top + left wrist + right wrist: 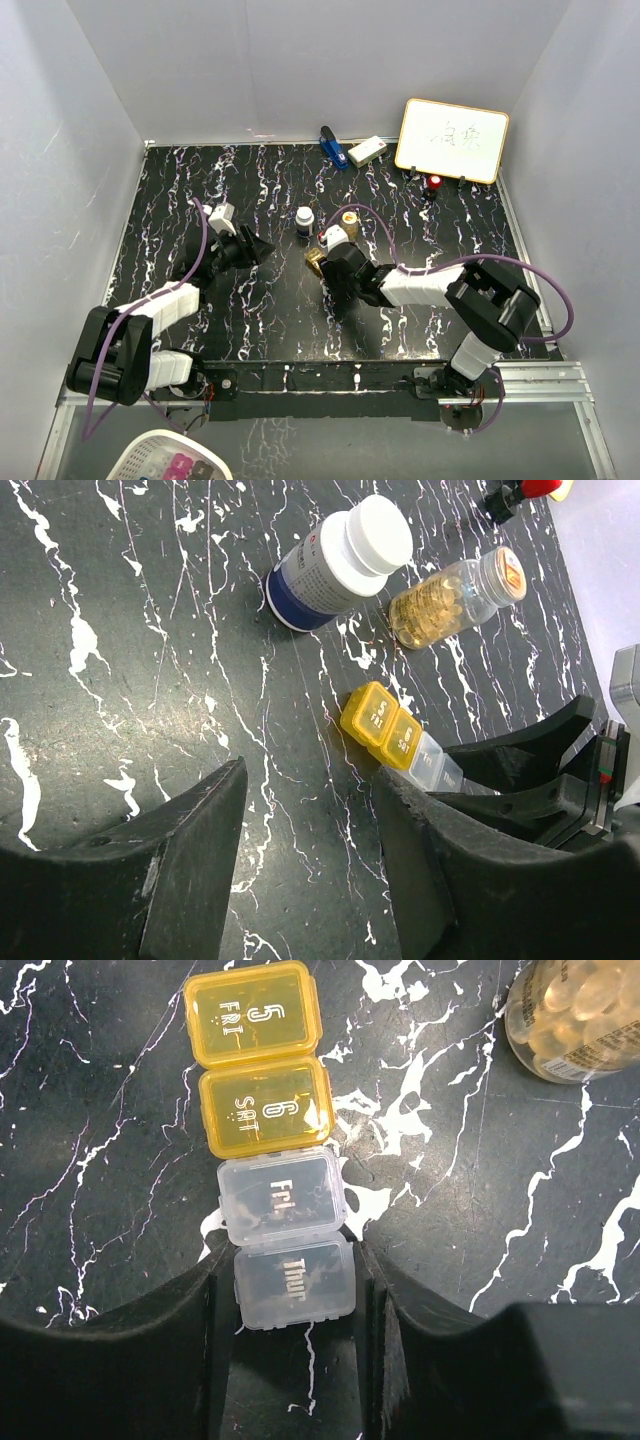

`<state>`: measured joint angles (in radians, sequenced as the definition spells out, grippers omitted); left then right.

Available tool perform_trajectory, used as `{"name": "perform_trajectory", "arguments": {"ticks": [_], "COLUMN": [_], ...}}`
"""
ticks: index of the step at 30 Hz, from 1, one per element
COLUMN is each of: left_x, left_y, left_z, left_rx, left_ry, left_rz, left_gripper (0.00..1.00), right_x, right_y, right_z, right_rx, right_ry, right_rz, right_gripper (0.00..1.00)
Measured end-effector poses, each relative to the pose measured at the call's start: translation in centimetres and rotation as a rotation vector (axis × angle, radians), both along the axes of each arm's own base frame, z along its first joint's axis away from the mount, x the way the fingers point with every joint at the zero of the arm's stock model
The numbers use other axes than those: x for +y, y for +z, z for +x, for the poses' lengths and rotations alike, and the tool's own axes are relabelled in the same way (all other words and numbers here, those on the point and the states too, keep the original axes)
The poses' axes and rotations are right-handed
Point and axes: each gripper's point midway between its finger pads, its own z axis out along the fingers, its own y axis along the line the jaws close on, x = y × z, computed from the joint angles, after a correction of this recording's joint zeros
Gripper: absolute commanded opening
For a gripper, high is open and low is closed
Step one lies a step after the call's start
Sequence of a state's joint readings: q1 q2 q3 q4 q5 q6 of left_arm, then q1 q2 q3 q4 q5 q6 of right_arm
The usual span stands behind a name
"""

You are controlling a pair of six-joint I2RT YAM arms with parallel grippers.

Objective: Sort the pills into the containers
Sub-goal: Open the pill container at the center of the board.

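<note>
pill box (262, 1110) lies flat near the middle of the worktop (270, 320): two yellow cells, then two clear ones. white bottle (330, 570) and amber bottle (450, 602) stand just past it toward the far edge, apart from each other and from the box.

right tool (290, 1295): jaws straddle the clear "Thur" end of the box, one on each long side, at or nearly at the walls. Can't tell whether they're really pinching it.

left tool (310, 850): jaws spread, nothing between them, over bare worktop on the left-edge side of the box.

Handling, my read:
- the box is light, thin, stiff plastic and slick, so it needs only light squeeze
- held at the very end, the strip will likely yaw or droop. A grip across the narrow width, nearer the middle, looks safer
- snap lids could pop if the jaws ride up onto them. Stay on the side walls
- bottles are rigid, round and smooth, and roll if tipped. Take them across the body below the cap
</note>
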<state>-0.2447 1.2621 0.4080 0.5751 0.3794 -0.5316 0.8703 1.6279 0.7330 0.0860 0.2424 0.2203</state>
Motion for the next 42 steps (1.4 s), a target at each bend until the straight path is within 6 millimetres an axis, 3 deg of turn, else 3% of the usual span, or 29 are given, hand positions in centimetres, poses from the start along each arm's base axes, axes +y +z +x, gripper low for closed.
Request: {"name": "perform_trajectory", "arguments": {"ticks": [7,11,14,20,24,32,42], "left_x": [-0.1,-0.7,-1.5,-3.8,-5.2,-6.5,-7.1], "left_y": [1.1,2.4,3.4,6.3,8.5,10.2,11.6], "left_z": [0.0,-0.4,-0.8,-2.3,-3.2,-4.3,-4.5], "left_rx": [-0.039,-0.093,-0.128,-0.202,-0.237,-0.181,-0.211], "left_ry": [-0.008,-0.046,-0.096,-0.244,-0.344,-0.435,-0.465], "left_rz": [-0.008,-0.038,-0.079,-0.222,-0.357,-0.543,-0.544], "left_gripper": [0.57,0.57,0.58,0.57,0.57,0.50,0.50], "right_x": [-0.2,-0.3,-0.1,0.9,1.0,1.2,1.5], "right_y": [0.3,1.8,4.7,12.2,15.1,15.3,15.4], "right_z": [-0.6,-1.2,-1.2,-1.6,-2.1,-2.7,-3.0], "right_rx": [0.023,0.023,-0.018,-0.143,-0.191,-0.188,-0.196], "right_ry": [0.017,0.054,0.080,0.143,0.168,0.198,0.214], "right_rz": [-0.030,-0.033,0.010,0.168,0.230,0.235,0.228], "right_gripper": [0.00,0.00,0.00,0.00,0.00,0.00,0.00]}}
